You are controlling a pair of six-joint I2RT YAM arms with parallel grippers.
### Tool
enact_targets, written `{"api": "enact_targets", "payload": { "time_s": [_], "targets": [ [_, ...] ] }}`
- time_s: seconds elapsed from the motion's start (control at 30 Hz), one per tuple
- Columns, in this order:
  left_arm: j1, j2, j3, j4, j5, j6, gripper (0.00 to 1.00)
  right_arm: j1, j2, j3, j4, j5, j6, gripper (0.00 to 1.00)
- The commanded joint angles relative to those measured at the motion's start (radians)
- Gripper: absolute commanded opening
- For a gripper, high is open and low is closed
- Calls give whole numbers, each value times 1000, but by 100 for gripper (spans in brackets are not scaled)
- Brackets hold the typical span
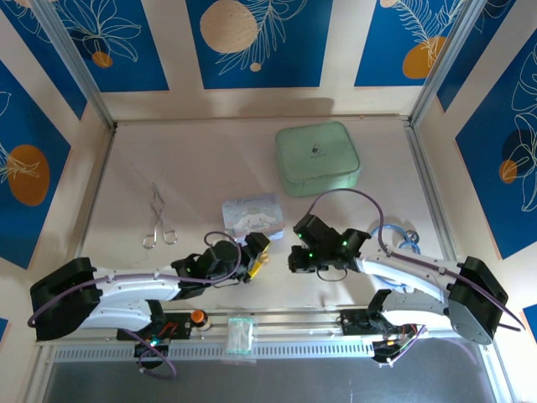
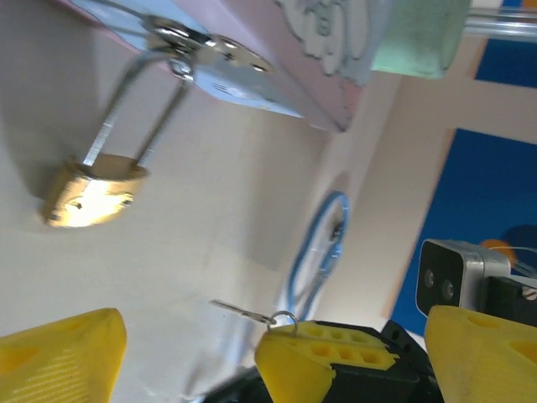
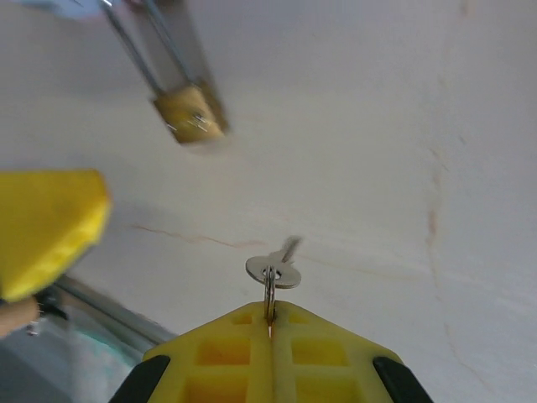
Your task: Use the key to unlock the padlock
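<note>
Padlock [image 2: 88, 191]: the brass body lies on the surface [image 1: 193, 168]. Its shackle [image 2: 126, 109] is threaded through the clasp [image 2: 180, 46] of the cartoon tin [image 1: 250, 208]. So the lock sits just near of the tin, between your two claws. The shackle looks seated, so I read it as locked.

Key [image 3: 275, 270]: the right claw [image 3: 270, 329] is clenched on its ring [image 3: 268, 295], not on the key itself. The key lies just off the fingertips; I can't tell if it touches the surface. Its tip points roughly toward the padlock's side, and the two are near but apart.

Left claw [image 1: 254, 252]: released, fingers spread wide, grasping nothing, just left of the padlock.

Step as I read it: key in hand, insertion not started. Next you need to swing the tip toward the end face of the body and line it up with the keyway. The slot is lost in blur, so check it first. A ring grip lets the key swivel, so it may flop on contact. A regrasp on the bow looks safer. The left claw probably has to pinch the body, or it will slide on its shackle.

Surface: pale and matte. There is a mint green case [image 1: 319, 157] far right of the tin, forceps [image 1: 158, 220] to the left, and a blue loop [image 1: 404, 239] by the right arm.

Room: blue panels [image 1: 260, 42] with white leaf drawings and orange discs, and aluminium posts [image 1: 80, 71] at the far corners.
</note>
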Motion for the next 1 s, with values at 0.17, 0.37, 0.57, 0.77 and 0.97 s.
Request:
{"api": "enact_targets", "payload": {
  "time_s": [0.17,0.37,0.57,0.77,0.97],
  "targets": [
    [-35,9,12,161,-70,-218,96,-7,82,155,16,-52,-69,0],
    [-39,22,-31,259,-131,-304,99,27,139,210,70,-63,-78,0],
    [-37,8,-60,334,-189,-304,96,82,143,209,170,-78,-67,0],
    [-37,13,-90,387,-213,-312,81,98,137,198,182,-118,-71,0],
    [-37,-20,-88,311,-211,-315,68,107,100,175,159,-90,-70,0]
  ]
}}
